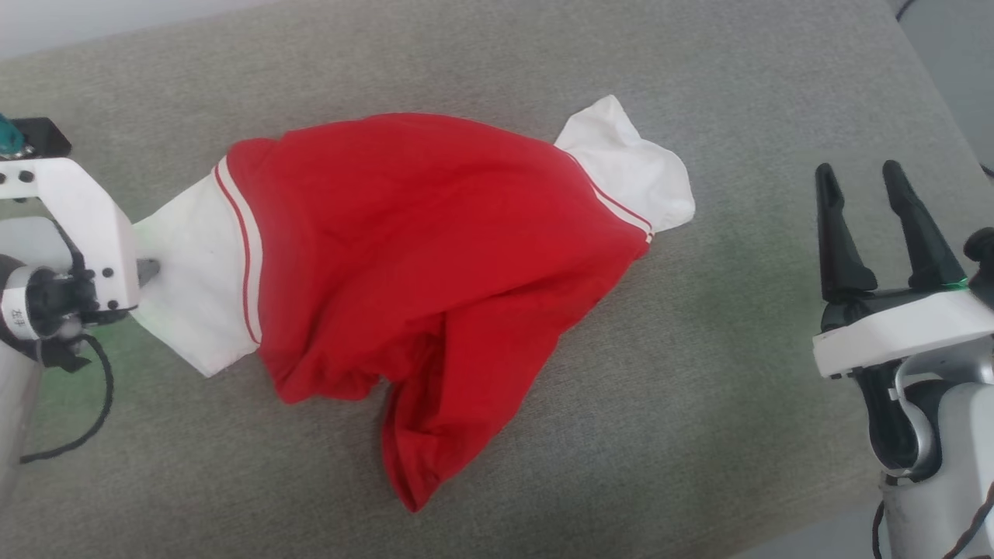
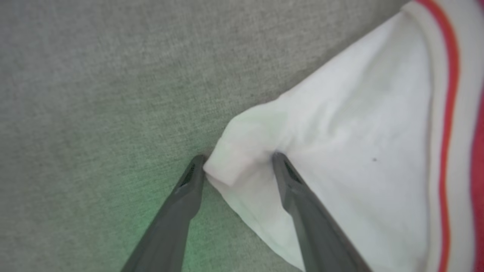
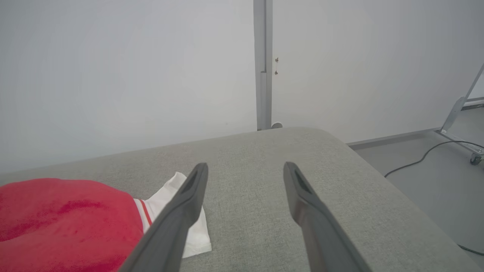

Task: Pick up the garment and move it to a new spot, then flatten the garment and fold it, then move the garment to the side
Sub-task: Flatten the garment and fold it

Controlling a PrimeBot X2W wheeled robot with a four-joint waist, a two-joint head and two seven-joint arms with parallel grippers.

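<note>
Grey cloth-topped table (image 1: 699, 388), white wall (image 3: 113, 75) behind. One shirt (image 1: 419, 248) lay crumpled mid-table: red body, two white sleeves, left sleeve (image 1: 194, 295) and right sleeve (image 1: 629, 167). Left claw (image 2: 238, 158) spread wide, left sleeve's corner between fingers, tips touching cloth. Right claw (image 1: 858, 167) wide open, empty, apart from shirt. One label (image 1: 17, 314) on left wrist, showing 左 (left).

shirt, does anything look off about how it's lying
The shirt is crumpled, not flat: its red body is bunched and twisted into a point on the near side. The left gripper, open, straddles a puckered sleeve corner.
</note>
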